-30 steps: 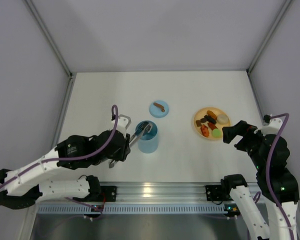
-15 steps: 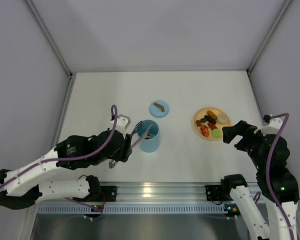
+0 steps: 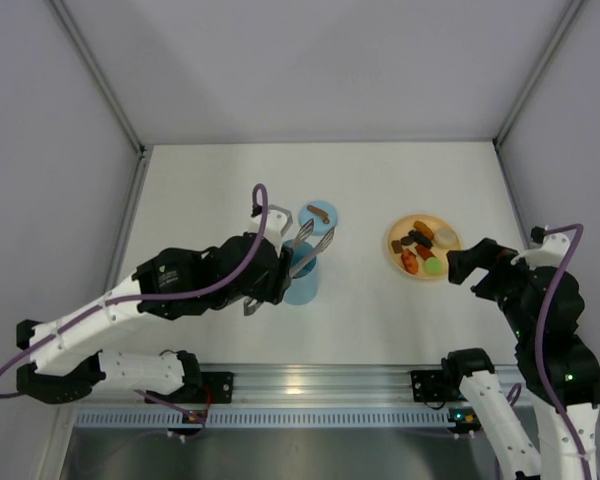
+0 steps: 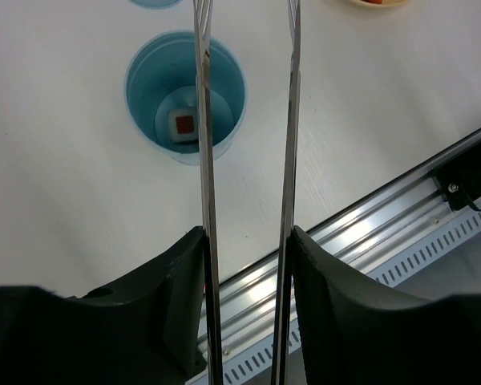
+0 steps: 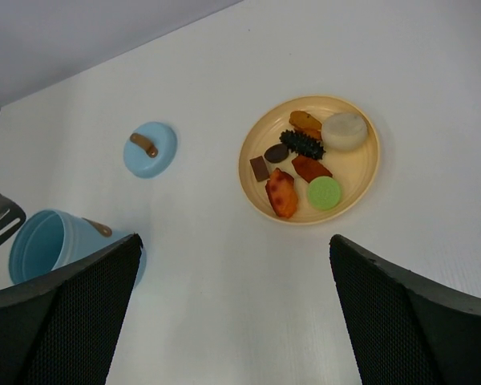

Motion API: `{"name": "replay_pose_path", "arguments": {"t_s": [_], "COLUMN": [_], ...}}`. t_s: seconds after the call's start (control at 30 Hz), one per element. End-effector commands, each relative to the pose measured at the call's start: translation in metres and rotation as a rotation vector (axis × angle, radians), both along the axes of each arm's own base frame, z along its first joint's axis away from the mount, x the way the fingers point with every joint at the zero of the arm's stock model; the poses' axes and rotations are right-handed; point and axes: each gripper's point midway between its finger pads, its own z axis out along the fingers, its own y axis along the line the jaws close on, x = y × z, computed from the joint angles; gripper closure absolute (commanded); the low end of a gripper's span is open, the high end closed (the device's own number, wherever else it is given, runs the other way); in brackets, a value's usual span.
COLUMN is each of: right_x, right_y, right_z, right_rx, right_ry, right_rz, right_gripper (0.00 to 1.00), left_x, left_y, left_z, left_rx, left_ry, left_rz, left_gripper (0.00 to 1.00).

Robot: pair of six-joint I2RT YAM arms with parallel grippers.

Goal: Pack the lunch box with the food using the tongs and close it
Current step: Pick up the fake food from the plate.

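My left gripper [image 4: 247, 241] is shut on the tongs [image 4: 291, 120], whose two thin arms stand spread apart between the fingers. The tong tips [image 3: 315, 243] hang above the far rim of the lunch box [image 3: 304, 290], an open light blue tub. A small red piece [image 4: 184, 124] lies on the tub's bottom. The blue lid [image 5: 150, 149] with its brown handle lies flat on the table beyond the tub. Several food pieces, among them a round green one [image 5: 325, 192] and an orange one [image 5: 280, 192], sit on the plate. My right gripper [image 5: 232, 305] is open and empty, near the plate.
The shallow orange-yellow plate [image 5: 357, 172] stands right of centre, with a pale round piece [image 5: 344, 130] at its right edge. Grey walls close the table in on three sides. An aluminium rail [image 3: 310, 385] runs along the near edge.
The tongs were squeezed with their tips down in the tub. They have since spread apart, and the left arm has lifted them and moved right. The right arm has stayed put.
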Motion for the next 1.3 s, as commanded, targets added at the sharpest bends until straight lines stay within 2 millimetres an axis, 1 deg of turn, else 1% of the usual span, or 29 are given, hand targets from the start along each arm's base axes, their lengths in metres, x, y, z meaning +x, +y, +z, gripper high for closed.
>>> {"name": "replay_pose_path", "arguments": {"t_s": [0.0, 0.03, 0.07, 0.13, 0.17, 0.2, 0.23, 0.27, 0.3, 0.33, 0.37, 0.4, 0.43, 0.53, 0.57, 0.63, 0.67, 0.73, 0.77, 0.8, 0.83, 0.9, 0.93, 0.97, 1.0, 1.03, 1.13, 1.27], "right_x": [-0.002, -0.004, -0.005, -0.008, -0.008, -0.010, -0.011, -0.013, -0.014, -0.015, -0.016, -0.018, -0.020, -0.025, -0.026, -0.028, -0.029, -0.030, -0.031, -0.031, -0.032, -0.033, -0.033, -0.034, -0.034, -0.033, -0.033, -0.033], "right_y": [-0.009, -0.010, -0.012, -0.012, -0.012, -0.013, -0.013, -0.014, -0.015, -0.016, -0.018, -0.020, -0.023, -0.030, -0.033, -0.036, -0.038, -0.040, -0.041, -0.041, -0.043, -0.045, -0.046, -0.046, -0.046, -0.046, -0.046, -0.046], "right_z": [0.024, 0.027, 0.026, 0.029, 0.030, 0.028, 0.030, 0.030, 0.029, 0.028, 0.028, 0.027, 0.027, 0.025, 0.025, 0.023, 0.022, 0.019, 0.018, 0.017, 0.017, 0.015, 0.015, 0.015, 0.015, 0.014, 0.011, 0.009], "right_rx": [-0.021, -0.024, -0.029, -0.031, -0.032, -0.032, -0.032, -0.035, -0.036, -0.043, -0.048, -0.053, -0.064, -0.085, -0.092, -0.103, -0.107, -0.116, -0.122, -0.126, -0.131, -0.140, -0.142, -0.143, -0.145, -0.146, -0.150, -0.152], "right_ry": [-0.068, -0.073, -0.067, -0.073, -0.073, -0.066, -0.067, -0.070, -0.067, -0.065, -0.063, -0.057, -0.059, -0.050, -0.050, -0.042, -0.037, -0.027, -0.023, -0.022, -0.020, -0.014, -0.017, -0.018, -0.015, -0.012, -0.006, -0.001], "right_rz": [-0.037, -0.043, -0.049, -0.051, -0.050, -0.052, -0.052, -0.054, -0.057, -0.062, -0.073, -0.078, -0.094, -0.118, -0.135, -0.145, -0.158, -0.164, -0.165, -0.167, -0.173, -0.183, -0.186, -0.186, -0.185, -0.183, -0.182, -0.181], "right_gripper": [0.01, 0.01, 0.01, 0.01, 0.01, 0.00, 0.00, 0.01, 0.01, 0.01, 0.00, 0.01, 0.00, 0.00, 0.00, 0.00, 0.01, 0.00, 0.01, 0.00, 0.00, 0.01, 0.00, 0.01, 0.01, 0.01, 0.01, 0.00], "left_x": [0.017, 0.020, 0.025, 0.033, 0.038, 0.042, 0.045, 0.048, 0.053, 0.057, 0.062, 0.065, 0.072, 0.088, 0.095, 0.106, 0.115, 0.119, 0.123, 0.125, 0.126, 0.129, 0.131, 0.133, 0.135, 0.135, 0.134, 0.134], "left_y": [-0.046, -0.054, -0.067, -0.088, -0.103, -0.113, -0.124, -0.133, -0.147, -0.157, -0.171, -0.179, -0.192, -0.210, -0.221, -0.231, -0.240, -0.251, -0.259, -0.267, -0.273, -0.283, -0.287, -0.289, -0.293, -0.298, -0.308, -0.316], "left_z": [0.031, 0.033, 0.026, 0.037, 0.028, 0.026, 0.036, 0.034, 0.020, 0.026, 0.011, 0.008, 0.002, -0.008, -0.014, -0.021, -0.028, -0.036, -0.045, -0.048, -0.059, -0.062, -0.073, -0.077, -0.076, -0.084, -0.090, -0.094], "left_rx": [-0.083, -0.087, -0.063, -0.091, -0.066, -0.056, -0.083, -0.079, -0.047, -0.063, -0.033, -0.023, -0.012, -0.014, -0.021, -0.037, -0.040, -0.049, -0.037, -0.046, -0.037, -0.046, -0.033, -0.028, -0.037, -0.033, -0.057, -0.078], "left_ry": [-0.080, -0.088, -0.087, -0.117, -0.108, -0.113, -0.129, -0.130, -0.120, -0.129, -0.117, -0.116, -0.117, -0.094, -0.080, -0.056, -0.053, -0.039, -0.036, -0.044, -0.036, -0.052, -0.047, -0.048, -0.054, -0.045, -0.041, -0.036], "left_rz": [-0.060, -0.067, -0.075, -0.096, -0.106, -0.118, -0.126, -0.134, -0.147, -0.151, -0.156, -0.168, -0.172, -0.173, -0.173, -0.183, -0.185, -0.211, -0.232, -0.251, -0.265, -0.286, -0.294, -0.294, -0.298, -0.312, -0.333, -0.349], "left_gripper": [0.51, 0.51, 0.50, 0.50, 0.50, 0.50, 0.50, 0.50, 0.50, 0.50, 0.50, 0.50, 0.50, 0.51, 0.51, 0.52, 0.52, 0.52, 0.52, 0.52, 0.52, 0.52, 0.52, 0.52, 0.53, 0.52, 0.52, 0.52]}}
